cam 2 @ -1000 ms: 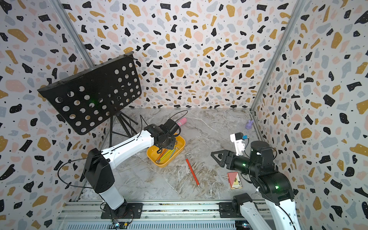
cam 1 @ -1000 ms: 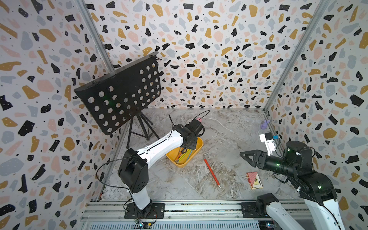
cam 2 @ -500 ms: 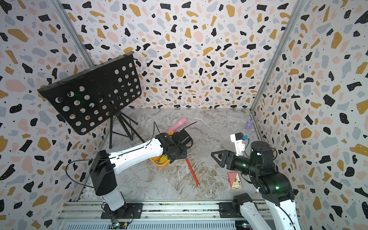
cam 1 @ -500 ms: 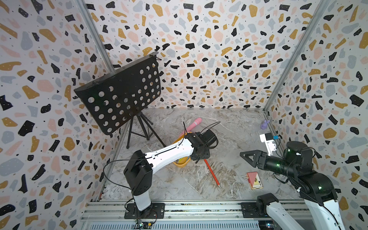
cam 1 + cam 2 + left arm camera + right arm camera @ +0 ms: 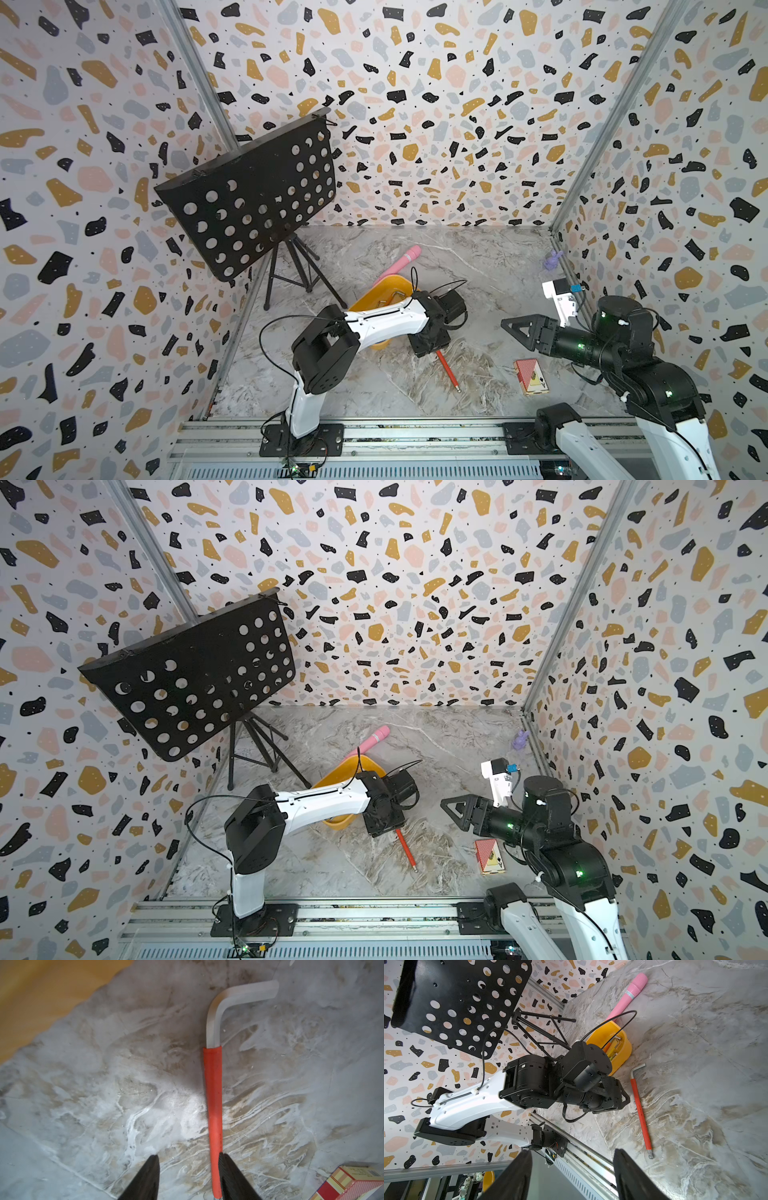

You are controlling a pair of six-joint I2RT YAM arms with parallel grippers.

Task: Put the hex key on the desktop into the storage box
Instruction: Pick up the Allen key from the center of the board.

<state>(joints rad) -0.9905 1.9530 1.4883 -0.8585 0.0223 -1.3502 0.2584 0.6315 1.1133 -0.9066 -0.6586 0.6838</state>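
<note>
A hex key (image 5: 446, 370) (image 5: 405, 848) with a red sleeve and a bare bent end lies flat on the marble desktop (image 5: 478, 266), just in front of the yellow-orange storage box (image 5: 388, 291) (image 5: 623, 1047). Other hex keys (image 5: 612, 1047) lie inside that box. My left gripper (image 5: 188, 1157) hangs low over the red hex key (image 5: 214, 1095), open, with the sleeve lying between the fingers close against one fingertip (image 5: 225, 1161). My right gripper (image 5: 572, 1152) (image 5: 509, 324) hovers at the right, open and holding nothing.
A black perforated music stand (image 5: 253, 199) on a tripod stands at the back left. A pink cylinder (image 5: 401, 264) lies behind the box. A red card box (image 5: 530, 376) lies front right, under the right arm. A purple figure (image 5: 552, 259) sits at the right wall.
My left arm has swung from above the storage box to the right and forward, down over the red hex key. The right arm has stayed still.
</note>
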